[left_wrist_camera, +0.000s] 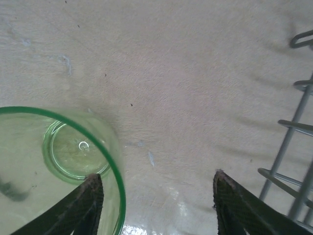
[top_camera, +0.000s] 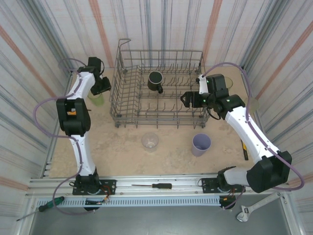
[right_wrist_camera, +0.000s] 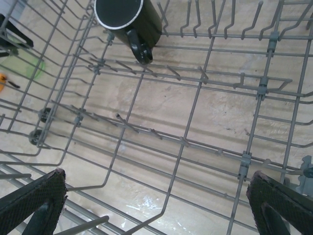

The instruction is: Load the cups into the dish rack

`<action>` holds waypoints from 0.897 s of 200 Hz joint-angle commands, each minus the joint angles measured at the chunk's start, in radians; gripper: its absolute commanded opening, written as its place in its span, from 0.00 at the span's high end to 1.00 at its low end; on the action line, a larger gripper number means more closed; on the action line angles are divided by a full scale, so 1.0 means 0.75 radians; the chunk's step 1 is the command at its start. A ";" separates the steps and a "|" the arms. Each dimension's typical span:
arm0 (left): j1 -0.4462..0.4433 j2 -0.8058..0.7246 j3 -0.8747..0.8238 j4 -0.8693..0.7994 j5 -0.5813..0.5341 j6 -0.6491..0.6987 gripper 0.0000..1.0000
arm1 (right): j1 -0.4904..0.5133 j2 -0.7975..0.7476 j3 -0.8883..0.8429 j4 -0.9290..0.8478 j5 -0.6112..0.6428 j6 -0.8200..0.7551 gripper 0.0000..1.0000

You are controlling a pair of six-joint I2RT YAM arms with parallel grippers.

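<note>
- Nearest me, a clear cup [top_camera: 150, 141] and a lavender cup [top_camera: 201, 144] stand on the bench [top_camera: 122, 147].
- My right pincer [right_wrist_camera: 155, 177] hangs wide open over the dish rack [top_camera: 117, 93], which holds the black mug [right_wrist_camera: 128, 17].
- My left pincer [left_wrist_camera: 155, 178], open, straddles the wall of the green tumbler [left_wrist_camera: 54, 161] left of the rack, one finger inside.

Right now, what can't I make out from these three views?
- Left wrist view: the green tumbler is cut off by the left and bottom edges. Whether the left gripper touches its wall is unclear.
- Top view: the green tumbler is largely hidden under the left gripper.
- Right wrist view: the black mug has its opening cut off by the top edge.
</note>
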 commanded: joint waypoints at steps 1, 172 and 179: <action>0.002 0.030 0.059 -0.075 -0.098 0.019 0.43 | -0.014 -0.037 -0.018 -0.008 -0.026 0.030 0.01; 0.012 -0.080 0.051 -0.148 -0.054 0.111 1.00 | -0.032 -0.043 -0.034 0.023 -0.093 0.122 0.01; 0.013 -0.097 0.037 -0.149 -0.047 0.114 1.00 | -0.032 -0.036 -0.034 0.024 -0.094 0.132 0.01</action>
